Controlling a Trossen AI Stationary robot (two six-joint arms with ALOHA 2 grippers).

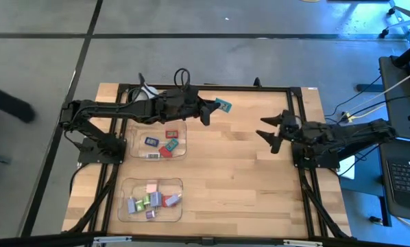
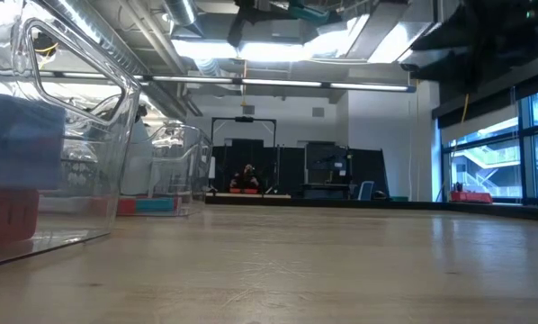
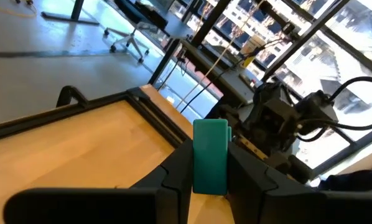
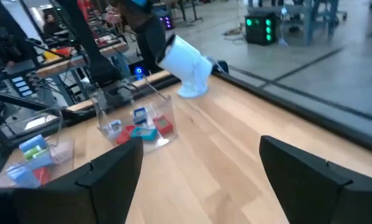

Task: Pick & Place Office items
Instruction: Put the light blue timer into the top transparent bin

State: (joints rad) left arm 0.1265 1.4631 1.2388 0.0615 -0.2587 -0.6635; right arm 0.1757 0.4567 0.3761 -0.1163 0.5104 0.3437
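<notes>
Left hand [image 3: 209, 177] clamped on upright teal block [image 3: 209, 155], long axis along its fingers, right hand [image 1: 272, 132] spread, empty

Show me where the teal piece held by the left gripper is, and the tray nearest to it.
teal piece [image 3: 209, 155], left wrist view, middle of its front face.
tray [image 1: 138, 127], high view, bare corner of its floor.

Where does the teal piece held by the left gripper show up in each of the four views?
High: teal piece at the left gripper, above the table's far edge.
Low: a teal bit at the very top, under the dark arm.
Left wrist: upright between the fingers, centre.
Right wrist: not identifiable.
Shared landmark: the tray with red and blue pieces, also seen from the right wrist.
</notes>
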